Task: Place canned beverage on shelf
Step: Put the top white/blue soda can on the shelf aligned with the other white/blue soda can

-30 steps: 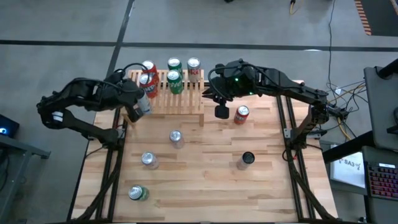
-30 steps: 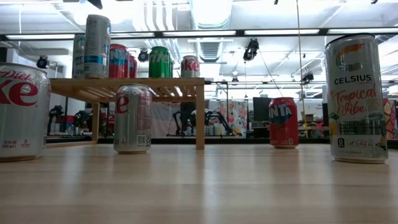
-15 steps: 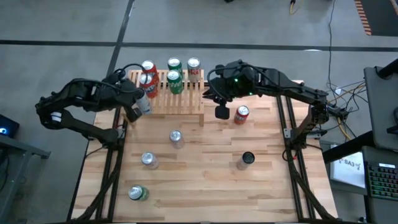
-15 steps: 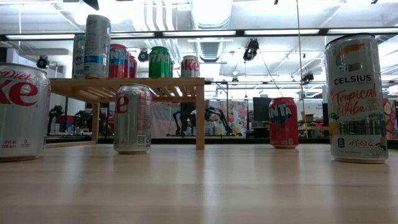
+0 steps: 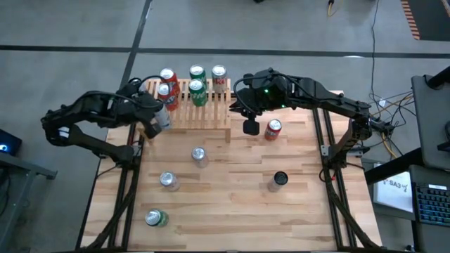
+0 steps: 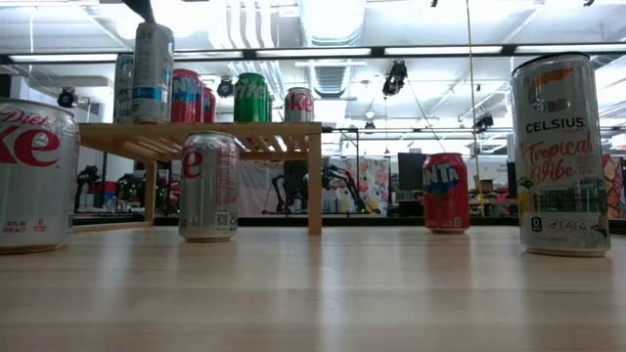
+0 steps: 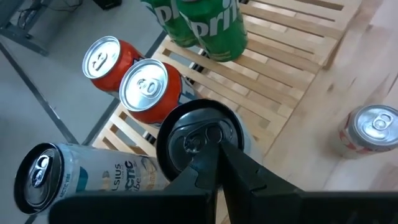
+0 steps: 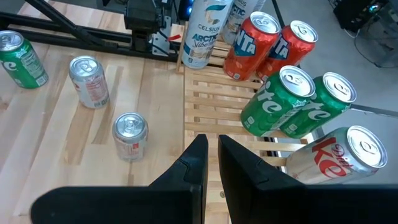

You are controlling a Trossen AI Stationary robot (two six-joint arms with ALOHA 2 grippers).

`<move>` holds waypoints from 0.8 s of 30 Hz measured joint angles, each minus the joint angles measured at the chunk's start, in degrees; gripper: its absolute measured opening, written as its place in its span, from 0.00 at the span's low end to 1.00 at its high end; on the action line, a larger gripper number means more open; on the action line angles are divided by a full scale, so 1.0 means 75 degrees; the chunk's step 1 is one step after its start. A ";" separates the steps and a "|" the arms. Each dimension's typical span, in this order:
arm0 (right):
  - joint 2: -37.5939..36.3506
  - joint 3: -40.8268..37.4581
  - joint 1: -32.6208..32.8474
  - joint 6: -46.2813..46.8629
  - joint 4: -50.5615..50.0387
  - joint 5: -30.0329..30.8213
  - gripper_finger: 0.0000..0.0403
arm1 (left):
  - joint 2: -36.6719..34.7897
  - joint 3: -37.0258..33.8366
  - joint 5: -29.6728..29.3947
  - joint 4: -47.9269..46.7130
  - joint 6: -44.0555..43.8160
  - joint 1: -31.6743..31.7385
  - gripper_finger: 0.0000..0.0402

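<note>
- Although seven cans look shelved, five wait on the bench. Nearest, by the near left corner, is a green Sprite can (image 5: 155, 218), which only the high and right wrist views show.
- Next come a Diet Coke can (image 6: 34, 176) on the left and a Celsius Tropical Vibe can (image 6: 559, 156) on the right. A silver Coke can (image 6: 208, 186) stands farther in, near the middle.
- A loose Fanta can (image 6: 446, 192) stands off the right end of the shelf (image 5: 204, 116). The right gripper (image 8: 210, 149) hovers just beside it, fingers pressed together and holding nothing.
- On the shelf, along the far edge, are two Fantas, two Sprites and a Diet Coke, best seen from the right wrist.
- At the shelf's left end, the left gripper (image 7: 214, 149) is closed and empty above a black-lidded can (image 7: 186, 134), beside a Celsius Arctic Vibe can (image 7: 93, 177).
- From the low view both tall cans stand upright on the slats, which the high view leaves unclear. This placement looks finished, judging by that.
</note>
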 joint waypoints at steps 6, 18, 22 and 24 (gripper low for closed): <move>0.0000 0.0000 0.0000 0.0006 0.0000 0.0000 0.07 | -0.0163 -0.0009 0.0033 -0.0026 0.0364 0.0003 0.00; 0.0000 0.0000 0.0000 0.0006 -0.0003 0.0001 0.07 | -0.0273 -0.0009 0.0231 0.0001 0.0446 0.0003 0.00; 0.0000 0.0000 -0.0002 0.0006 -0.0001 0.0001 0.07 | -0.0256 -0.0009 0.0541 0.0002 0.0503 0.0003 0.00; 0.0000 0.0000 0.0000 0.0006 -0.0002 0.0000 0.07 | -0.0259 -0.0009 0.0529 -0.0005 0.0512 0.0003 0.00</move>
